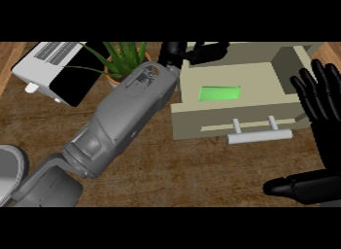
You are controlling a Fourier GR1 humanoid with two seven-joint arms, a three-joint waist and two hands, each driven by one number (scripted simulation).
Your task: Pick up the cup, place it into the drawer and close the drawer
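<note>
At the far left edge a grey round thing [1,175] lies on the wooden worktop [180,170], only partly in view. Behind it stands a white and black toaster [55,73], and just to its right a potted plant [123,58] with long green leaves. The grey left forearm [123,116] runs up from the lower left corner, passing in front of the plant's pot. The left hand [201,51] sits over the back left corner of the drawer [201,121]; whether it is open or closed cannot be told, and nothing shows in its hold. The drawer is a beige box, pulled open, with a pale bar handle [259,137] on its front. The cup [221,93] is inside the drawer, towards the left of the tray. From above it shows as a bright green, squarish patch, lighter in the middle; its rim cannot be made out. At the right edge the black right hand [338,146] rests open, fingers straight and pointing up, thumb out to the side, apart from the drawer and holding nothing
</note>
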